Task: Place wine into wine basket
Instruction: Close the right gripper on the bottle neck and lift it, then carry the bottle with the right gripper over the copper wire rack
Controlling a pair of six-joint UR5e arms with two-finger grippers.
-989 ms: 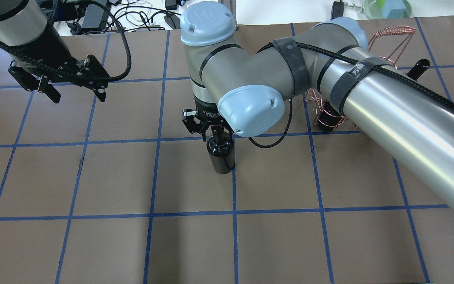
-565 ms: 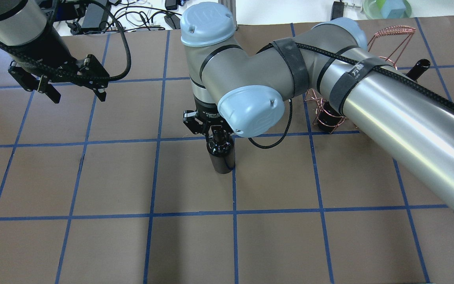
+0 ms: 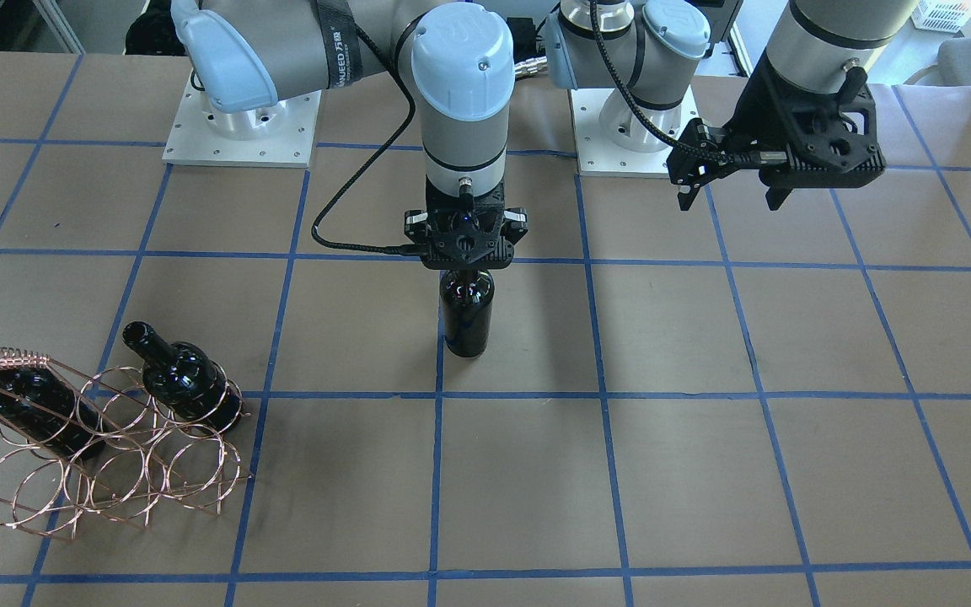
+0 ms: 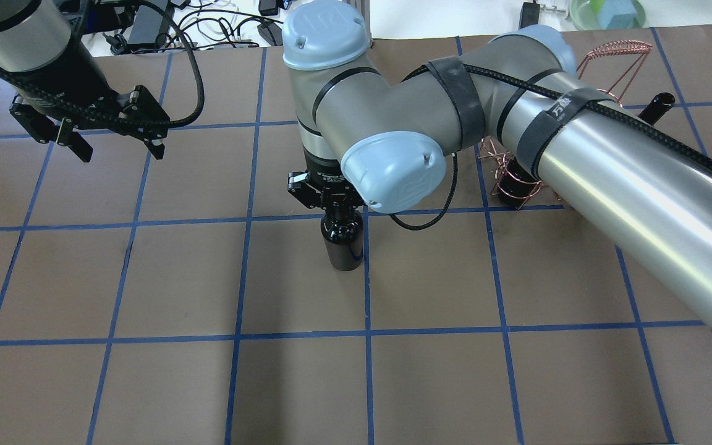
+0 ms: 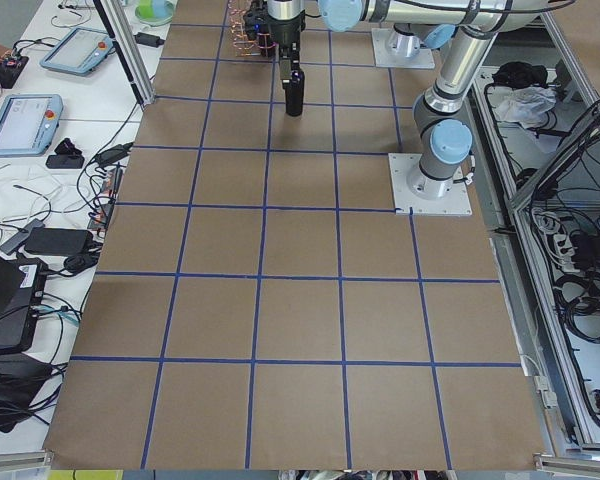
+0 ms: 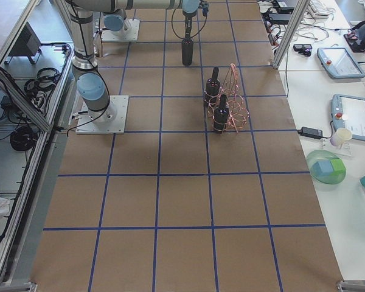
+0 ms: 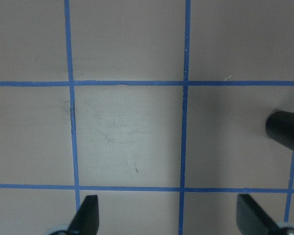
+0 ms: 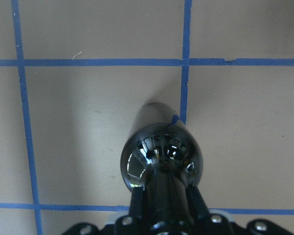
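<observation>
A glossy near-black wine bottle (image 3: 466, 314) stands upright in the middle of the table, also seen in the overhead view (image 4: 343, 242) and from above in the right wrist view (image 8: 161, 155). My right gripper (image 3: 466, 271) (image 4: 336, 209) (image 8: 164, 215) is shut on its neck from above. I cannot tell whether its base touches the table. The copper wire wine basket (image 3: 106, 459) (image 4: 617, 54) (image 6: 234, 100) lies off to my right and holds two like bottles (image 3: 184, 377) (image 3: 24, 396). My left gripper (image 3: 727, 201) (image 4: 119, 148) (image 7: 169, 215) is open, empty and hangs above the table on my left.
Brown table (image 3: 705, 472) with a blue tape grid. The right arm's long link (image 4: 628, 185) hides most of the basket in the overhead view. Cables and devices lie beyond the far edge (image 4: 146, 25). A green bowl (image 6: 327, 169) and tablets sit on a side table.
The bottle has shifted slightly to the left in the overhead view. The left arm has barely moved.
</observation>
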